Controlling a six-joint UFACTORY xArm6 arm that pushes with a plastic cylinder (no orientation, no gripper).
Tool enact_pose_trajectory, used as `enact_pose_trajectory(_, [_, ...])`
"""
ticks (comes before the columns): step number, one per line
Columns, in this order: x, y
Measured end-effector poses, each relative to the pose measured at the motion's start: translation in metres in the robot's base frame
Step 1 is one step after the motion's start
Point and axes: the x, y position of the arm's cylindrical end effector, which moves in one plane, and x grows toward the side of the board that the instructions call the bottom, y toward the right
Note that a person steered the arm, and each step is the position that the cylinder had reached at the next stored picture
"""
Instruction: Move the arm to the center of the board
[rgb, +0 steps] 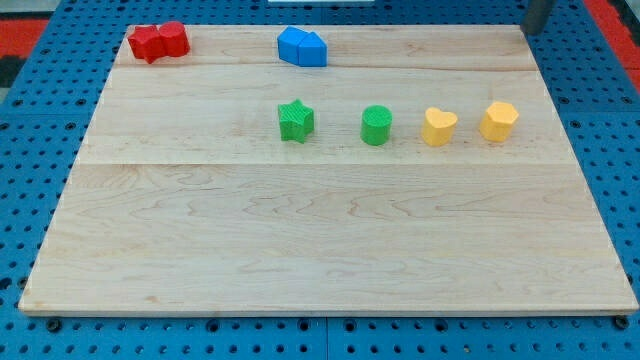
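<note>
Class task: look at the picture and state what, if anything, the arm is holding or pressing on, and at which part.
Nothing is held. My tip sits at the board's top right corner, apart from every block; the nearest, the yellow hexagon block, is untouched.

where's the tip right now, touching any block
Tip: at the view's top right corner, touching no block; the nearest is the yellow hexagon. It has no gripper and holds nothing.
</note>
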Motion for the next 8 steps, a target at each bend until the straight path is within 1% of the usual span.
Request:
enact_pose_trajectory(3, [-0.008, -0.101])
enact_pose_trajectory(4, [-0.009, -0.119])
enact_pose_trajectory(8, [-0.009, -0.119])
